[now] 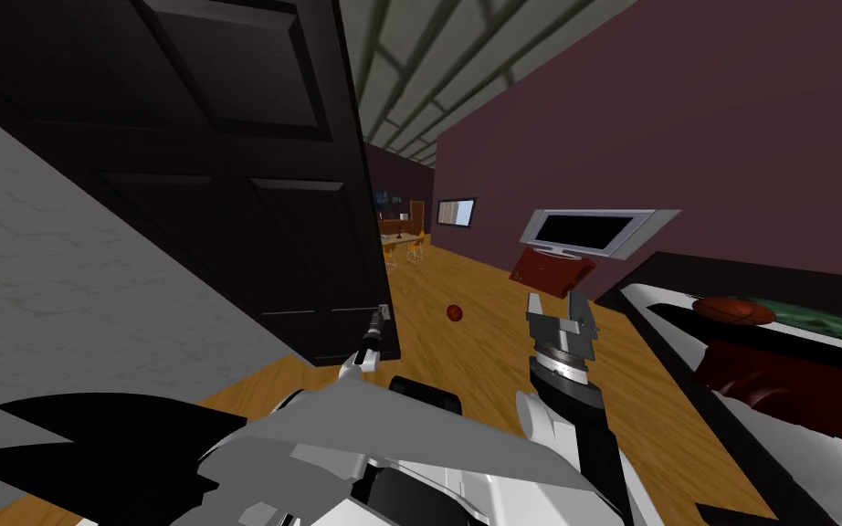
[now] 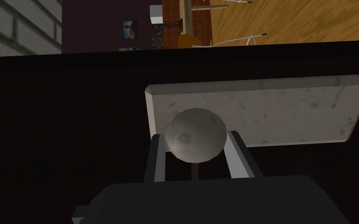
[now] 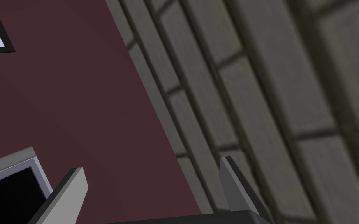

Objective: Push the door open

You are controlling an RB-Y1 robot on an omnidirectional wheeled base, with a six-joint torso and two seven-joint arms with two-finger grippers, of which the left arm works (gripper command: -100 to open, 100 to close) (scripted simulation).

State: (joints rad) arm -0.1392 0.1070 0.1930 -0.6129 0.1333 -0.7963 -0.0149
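One dark panelled door [image 1: 255, 183] stands ahead and to my left. Its free edge faces the room, and a strip of the room shows past that edge. On its face there is one pale grey plate [image 2: 276, 112] with one round grey knob [image 2: 196, 134] standing out from it on a thin dark stem. The left gripper [image 1: 380, 315] is at the door's edge, low on the leaf. Its two jaws pinch the knob, one blade against each side of the ball, and the plate lies just behind them.

The right gripper [image 1: 556, 306] is held up in the open, well apart from the door. Its two jaws are spread wide with nothing between them.

Beyond the door's edge the wooden floor [image 1: 492, 301] runs into the room. One small dark red ball [image 1: 454, 312] lies on it between the two grippers. In front of the purple wall to the right there is one flat screen [image 1: 588, 230]. Nearer on that side is one bed [image 1: 684, 315], with a rounded orange-brown object on it that I cannot identify.
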